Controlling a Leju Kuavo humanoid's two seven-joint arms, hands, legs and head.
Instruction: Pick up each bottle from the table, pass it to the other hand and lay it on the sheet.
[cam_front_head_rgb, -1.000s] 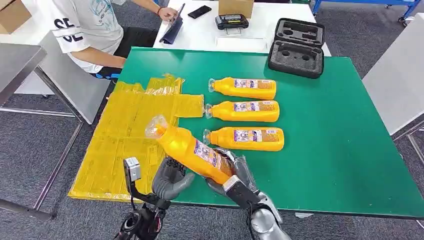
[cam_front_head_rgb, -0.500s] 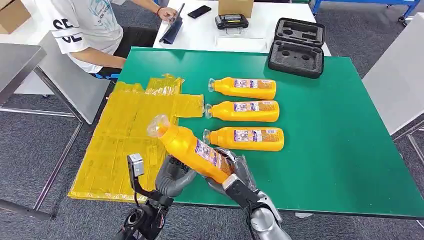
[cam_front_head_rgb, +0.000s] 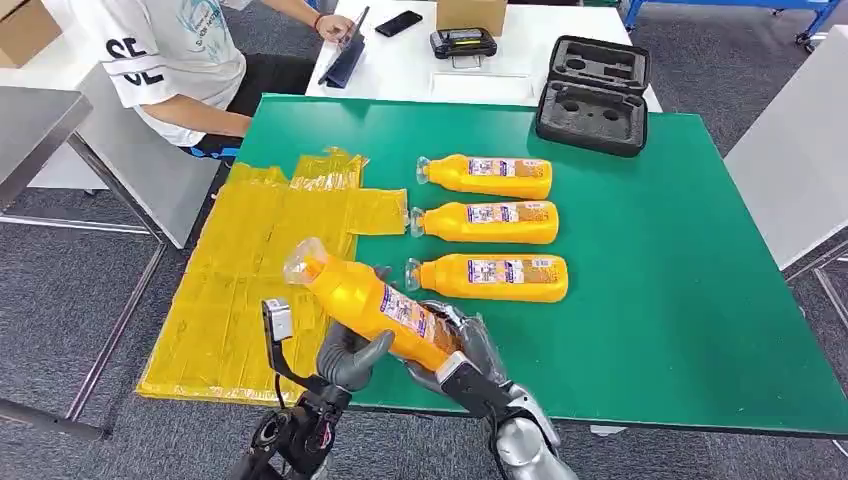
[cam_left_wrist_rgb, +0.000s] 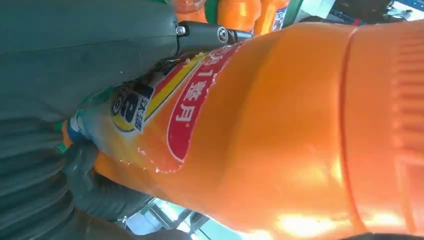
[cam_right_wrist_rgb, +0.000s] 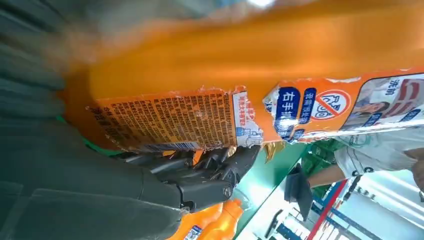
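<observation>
We grip the bottle (cam_front_head_rgb: 372, 303) base-end in our right robot hand (cam_front_head_rgb: 455, 345); our left robot hand (cam_front_head_rgb: 350, 357) cups its middle. Its neck points up-left, over the sheet (cam_front_head_rgb: 250, 280) beside the tabletop (cam_front_head_rgb: 650, 300).

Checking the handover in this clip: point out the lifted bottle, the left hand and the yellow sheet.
lifted bottle (cam_front_head_rgb: 375, 303): head view, on its orange body beside the label.
left hand (cam_front_head_rgb: 350, 358): head view, on the grey fingers under the bottle.
yellow sheet (cam_front_head_rgb: 245, 270): head view, on a bare stretch of it.
</observation>
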